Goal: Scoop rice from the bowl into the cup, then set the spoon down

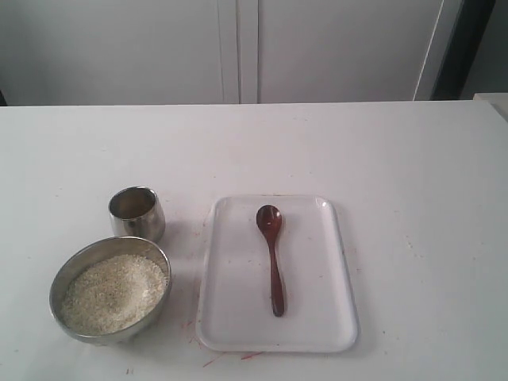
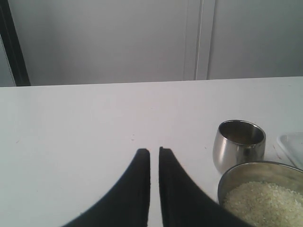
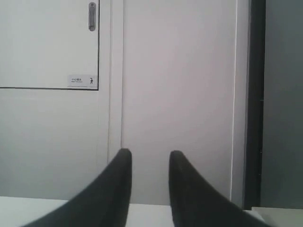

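Spoon (image 1: 272, 254): on tray (image 1: 238, 305).
Bowl (image 1: 73, 266), rice (image 1: 115, 294): left of tray.
Cup (image 1: 136, 213): left of tray.
Left gripper (image 2: 154, 152): narrow, empty.
Right gripper (image 3: 150, 156): part-open, empty.

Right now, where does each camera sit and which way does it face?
Exterior: high, looking down at table with bowl, cup, spoon on tray; no arm shows.
Left wrist: low over table, facing wall; left jaws nearly shut.
Right wrist: near level, facing cabinet doors; right jaws apart.
Shared: exterior and left wrist both show cup and bowl.
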